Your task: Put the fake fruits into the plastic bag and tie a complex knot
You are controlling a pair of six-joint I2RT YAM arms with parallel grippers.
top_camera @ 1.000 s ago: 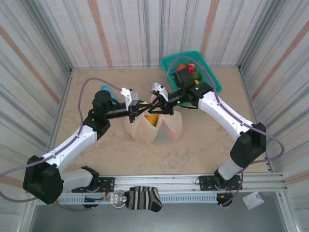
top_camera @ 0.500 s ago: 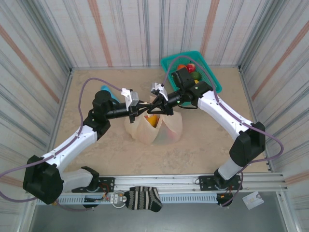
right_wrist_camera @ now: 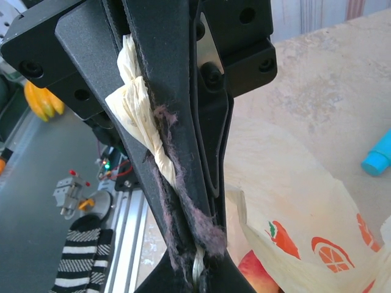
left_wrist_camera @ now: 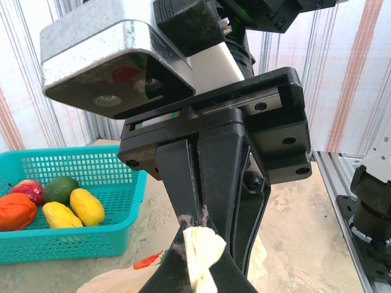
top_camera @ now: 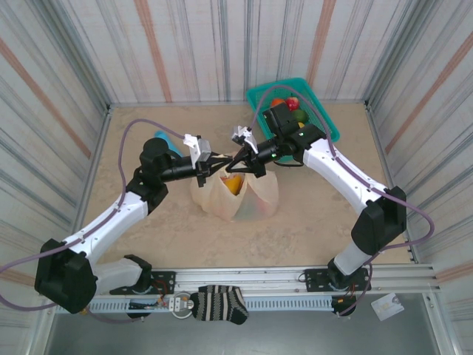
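Plastic bag (top_camera: 238, 198) sits mid table, between arms. Left gripper (top_camera: 220, 164) pinched tight on twisted bag handle. Right gripper (top_camera: 233, 160) pinched on same twist, tips nearly touching left one. Orange fruit (top_camera: 233, 183) peeks from bag mouth; other fruit inside blurry through plastic. More fake fruits (top_camera: 290, 108) in teal basket (top_camera: 330, 127), partly hidden behind right arm.

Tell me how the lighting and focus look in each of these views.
Top external: soft, even light, barely any shadows on the table, plastic bag sharp. Left wrist: bright sheen on the metal camera housing, teal basket crisp. Right wrist: twisted bag handle sharp, striped sock slightly soft.
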